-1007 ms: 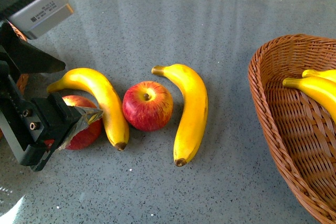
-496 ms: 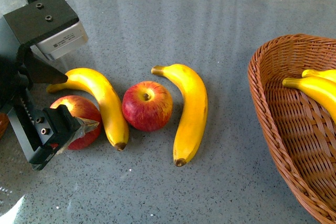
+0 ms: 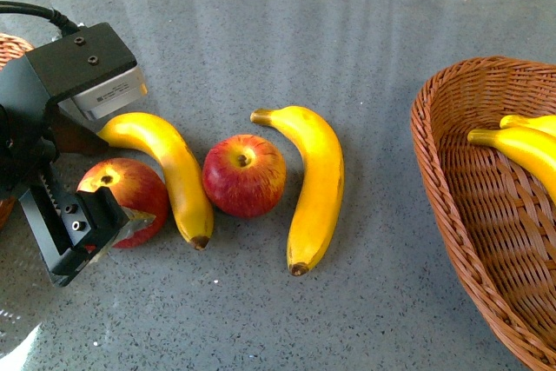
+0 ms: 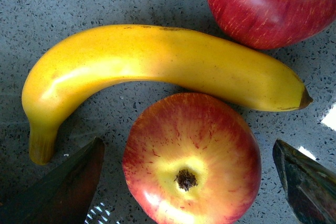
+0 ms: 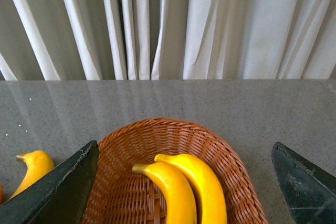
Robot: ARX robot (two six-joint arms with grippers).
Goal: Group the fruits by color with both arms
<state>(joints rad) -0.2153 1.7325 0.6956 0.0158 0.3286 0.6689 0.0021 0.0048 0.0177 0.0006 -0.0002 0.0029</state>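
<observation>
Now the left gripper (image 3: 113, 182) stands around a red apple (image 3: 126, 197)

Down by the grey table (image 3: 365, 49), the left gripper has its two dark fingers (image 4: 63, 190) spread wide, one on each side of the red apple. In the left wrist view a bit of table shows between each finger and the apple, so they do not touch it. The apple sits blossom end up at the left side of the table. A yellow banana (image 3: 169, 167) lies just beside it, bent around its far and right side. A second apple (image 3: 244, 175) sits on the other side of that banana, and a longer banana (image 3: 317, 184) lies just right of that apple.

The right gripper (image 5: 184, 190) is spread wide too and holds nothing. It hangs over a brown basket (image 3: 460, 215) at the right side of the table. In the basket lie two bananas (image 3: 521, 149), side by side. Behind the table hang white curtains (image 5: 168, 24).
</observation>
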